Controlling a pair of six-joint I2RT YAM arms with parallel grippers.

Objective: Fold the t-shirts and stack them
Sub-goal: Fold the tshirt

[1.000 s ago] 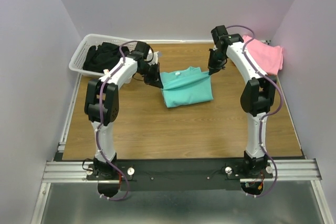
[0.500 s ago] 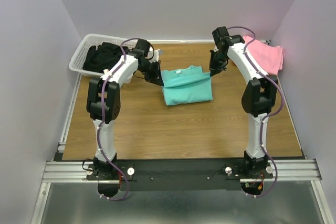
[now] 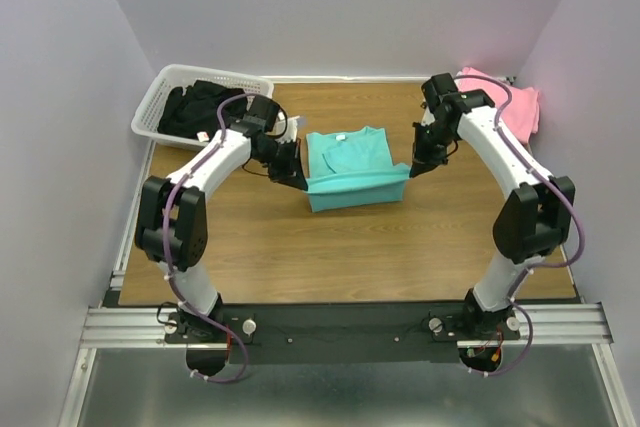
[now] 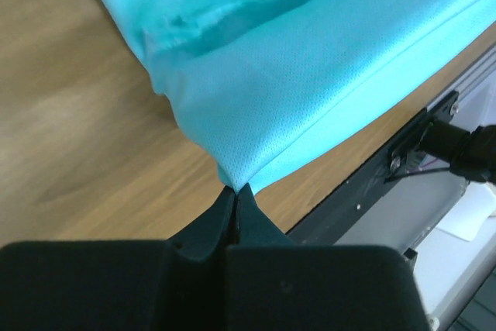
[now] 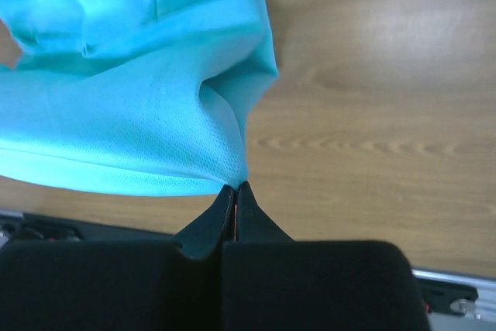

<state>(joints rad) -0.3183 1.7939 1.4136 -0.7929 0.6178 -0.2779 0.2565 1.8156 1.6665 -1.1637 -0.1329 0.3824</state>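
The turquoise t-shirt (image 3: 355, 167) lies partly folded in the middle of the wooden table, collar toward the back. My left gripper (image 3: 300, 179) is shut on its left corner, seen in the left wrist view (image 4: 235, 189), where the turquoise t-shirt (image 4: 310, 75) stretches away from the tips. My right gripper (image 3: 412, 167) is shut on the right corner, seen in the right wrist view (image 5: 235, 186) with the turquoise t-shirt (image 5: 124, 122) hanging from it. The held edge is lifted a little above the table. A pink t-shirt (image 3: 515, 107) lies folded at the back right corner.
A white slatted basket (image 3: 170, 97) with dark clothes (image 3: 195, 107) stands at the back left. Lilac walls close in the table on three sides. The black rail (image 3: 340, 322) with the arm bases runs along the near edge.
Both grippers have moved toward the near side and slightly outward, carrying the shirt's held edge over the rest of it. The shirt now looks a little longer.
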